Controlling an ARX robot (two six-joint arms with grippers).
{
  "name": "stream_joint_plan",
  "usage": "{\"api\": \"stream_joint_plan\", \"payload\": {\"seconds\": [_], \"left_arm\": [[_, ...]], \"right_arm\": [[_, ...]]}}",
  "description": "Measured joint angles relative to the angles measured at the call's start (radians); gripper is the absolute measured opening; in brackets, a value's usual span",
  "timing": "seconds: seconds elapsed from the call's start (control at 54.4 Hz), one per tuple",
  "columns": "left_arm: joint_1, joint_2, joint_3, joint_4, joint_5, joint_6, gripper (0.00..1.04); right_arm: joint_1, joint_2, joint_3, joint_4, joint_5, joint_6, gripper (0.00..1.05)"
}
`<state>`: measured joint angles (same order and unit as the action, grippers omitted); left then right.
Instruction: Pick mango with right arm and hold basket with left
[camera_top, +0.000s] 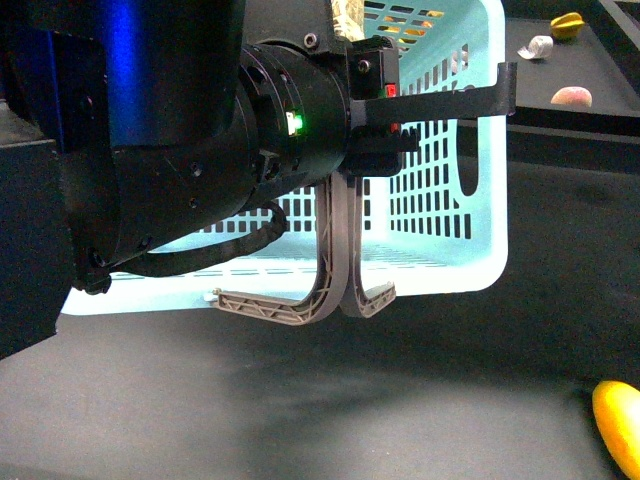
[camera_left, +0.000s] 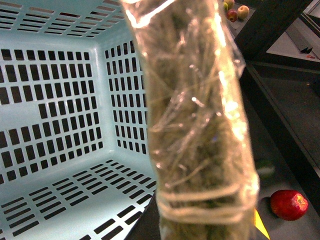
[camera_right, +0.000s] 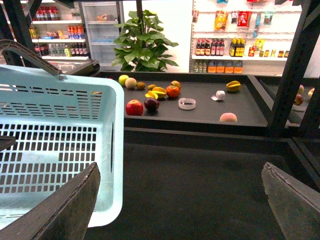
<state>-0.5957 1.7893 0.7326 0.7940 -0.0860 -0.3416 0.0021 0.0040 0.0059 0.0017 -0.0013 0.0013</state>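
We see a grocery shop. In the right wrist view the far wall on the right carries white shelves lined with bottles and jars, with packets hung above them. To the far left stands a glass cabinet with bare shelves, beside further racks of bottles. A leafy potted plant stands between cabinet and shelves. Nearer, a dark display counter bears loose fruit, among it a red apple and a yellow star fruit. At near left we note a light blue slotted shopping basket of the sort carried by customers.
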Motion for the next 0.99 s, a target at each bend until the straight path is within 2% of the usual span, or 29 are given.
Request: {"api": "stream_joint_plan", "payload": {"seconds": [0.828, 0.846, 0.938, 0.994], "left_arm": [[0.0, 0.0, 0.0, -0.001, 0.0, 0.0, 0.05], [0.0, 0.0, 0.0, -0.001, 0.0, 0.0, 0.05], [0.0, 0.0, 0.0, -0.001, 0.0, 0.001, 0.05], [0.0, 0.0, 0.0, -0.001, 0.0, -0.001, 0.05]], "right_arm": [[0.0, 0.0, 0.0, 0.0, 0.001, 0.0, 0.96], [0.002, 0.003, 0.001, -0.005, 0.011, 0.002, 0.96], [0.054, 0.108, 0.071, -0.175, 0.2, 0.026, 0.96], [0.052, 0.201, 0.083, -0.188, 0.235, 0.026, 0.96]]}}
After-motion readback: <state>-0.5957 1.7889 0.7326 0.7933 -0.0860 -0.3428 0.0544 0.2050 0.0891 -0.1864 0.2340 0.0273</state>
